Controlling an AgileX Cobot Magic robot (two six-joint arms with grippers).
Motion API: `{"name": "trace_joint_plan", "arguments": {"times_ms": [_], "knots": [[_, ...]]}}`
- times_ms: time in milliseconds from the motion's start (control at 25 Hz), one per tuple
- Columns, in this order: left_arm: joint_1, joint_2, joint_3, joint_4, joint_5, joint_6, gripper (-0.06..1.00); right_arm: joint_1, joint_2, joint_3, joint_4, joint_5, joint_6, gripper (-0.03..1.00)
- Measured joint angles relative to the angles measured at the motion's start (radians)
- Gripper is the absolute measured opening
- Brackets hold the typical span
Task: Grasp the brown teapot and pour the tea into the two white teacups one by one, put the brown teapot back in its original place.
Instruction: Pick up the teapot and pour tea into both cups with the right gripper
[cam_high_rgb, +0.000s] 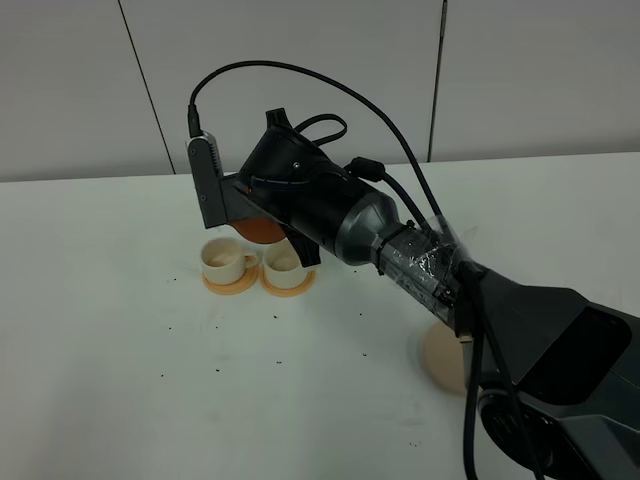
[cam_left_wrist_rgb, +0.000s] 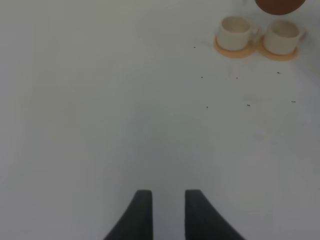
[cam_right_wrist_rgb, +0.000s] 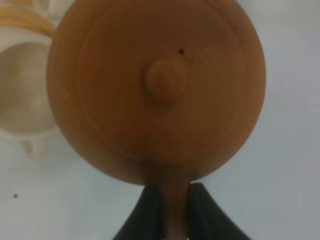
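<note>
Right wrist view: right end effector (cam_right_wrist_rgb: 175, 200) clamps the brown teapot (cam_right_wrist_rgb: 157, 85), lifted beside the two white teacups (cam_high_rgb: 226, 260); I judge pouring and return outstanding.

Arm (cam_high_rgb: 540, 330): glossy black shell, grey tapered section toward the wrist.
Wrap (cam_high_rgb: 425, 262): clear tape over a silvery band.
Cables (cam_high_rgb: 300, 72): black, looping.
Camera (cam_high_rgb: 205, 175): grey block, black bracket.
Left gripper (cam_left_wrist_rgb: 168, 192): two dark tapered fingers.
Right gripper (cam_right_wrist_rgb: 174, 189): same dark fingers.
</note>
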Motion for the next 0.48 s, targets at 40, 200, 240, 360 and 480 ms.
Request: {"name": "trace_joint_plan", "arguments": {"times_ms": [40, 200, 240, 360, 480], "knots": [[0.0, 0.0, 0.0, 0.0, 0.0, 0.0, 0.23, 0.0, 0.005, 0.0, 0.0, 0.0, 0.0, 0.1], [0.0, 0.0, 0.0, 0.0, 0.0, 0.0, 0.23, 0.0, 0.023, 0.0, 0.003, -0.002, -0.003, 0.1], [0.0, 0.0, 0.0, 0.0, 0.0, 0.0, 0.23, 0.0, 0.023, 0.0, 0.002, -0.004, -0.003, 0.1], [0.0, 0.0, 0.0, 0.0, 0.0, 0.0, 0.23, 0.0, 0.023, 0.0, 0.0, -0.004, -0.004, 0.1], [0.0, 0.0, 0.0, 0.0, 0.0, 0.0, 0.23, 0.0, 0.023, 0.0, -0.005, -0.005, -0.005, 0.1]]}}
